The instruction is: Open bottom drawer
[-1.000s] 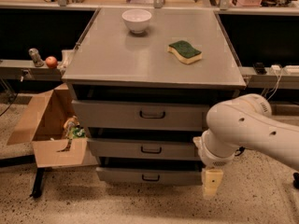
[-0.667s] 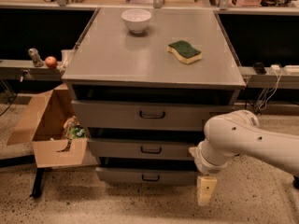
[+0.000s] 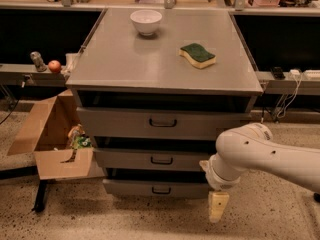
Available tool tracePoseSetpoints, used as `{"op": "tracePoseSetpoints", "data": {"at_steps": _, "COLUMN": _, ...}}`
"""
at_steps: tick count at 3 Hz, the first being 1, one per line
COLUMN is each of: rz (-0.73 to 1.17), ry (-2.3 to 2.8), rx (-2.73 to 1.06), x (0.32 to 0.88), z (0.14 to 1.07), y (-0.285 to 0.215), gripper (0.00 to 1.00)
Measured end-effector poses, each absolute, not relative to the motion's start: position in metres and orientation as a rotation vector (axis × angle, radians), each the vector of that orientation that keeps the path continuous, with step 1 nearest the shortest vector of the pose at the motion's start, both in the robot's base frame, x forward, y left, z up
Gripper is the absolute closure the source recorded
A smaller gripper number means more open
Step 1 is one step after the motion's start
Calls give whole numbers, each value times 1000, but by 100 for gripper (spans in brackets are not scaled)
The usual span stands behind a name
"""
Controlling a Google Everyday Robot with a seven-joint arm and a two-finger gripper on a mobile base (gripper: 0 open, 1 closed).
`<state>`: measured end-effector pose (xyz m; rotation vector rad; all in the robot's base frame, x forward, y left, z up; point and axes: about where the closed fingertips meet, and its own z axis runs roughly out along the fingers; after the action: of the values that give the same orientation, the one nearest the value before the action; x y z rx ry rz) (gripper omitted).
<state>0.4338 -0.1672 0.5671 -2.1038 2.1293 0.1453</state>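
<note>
The bottom drawer is the narrowest grey front at the foot of the grey cabinet, shut, with a small dark loop handle at its centre. Above it are the mid-sized drawer and the widest top drawer, both shut. My white arm comes in from the right. My gripper hangs low, pointing down, just right of the bottom drawer's front and a little in front of it, not touching the handle.
A white bowl and a green-and-yellow sponge lie on the cabinet top. An open cardboard box stands left of the drawers. An apple sits on a side shelf at left. The floor is speckled.
My arm and gripper have moved left and slightly down, closer to the bottom drawer's right end. The drawers have not moved.
</note>
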Motion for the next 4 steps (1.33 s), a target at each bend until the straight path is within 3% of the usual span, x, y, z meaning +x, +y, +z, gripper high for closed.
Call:
{"op": "tracePoseSetpoints", "data": {"at_steps": 1, "rz": 212, "ry": 2076, "rx": -2134, "x": 437, "z": 532, "y": -154, "gripper": 0}}
{"op": "tracePoseSetpoints", "data": {"at_steps": 3, "rz": 553, "ry": 2040, "rx": -2119, "x": 433, "z": 405, "y": -131, "gripper": 0}}
{"op": "tracePoseSetpoints", "data": {"at_steps": 4, "rz": 553, "ry": 2040, "rx": -2119, "x": 433, "z": 405, "y": -131, "gripper": 0}}
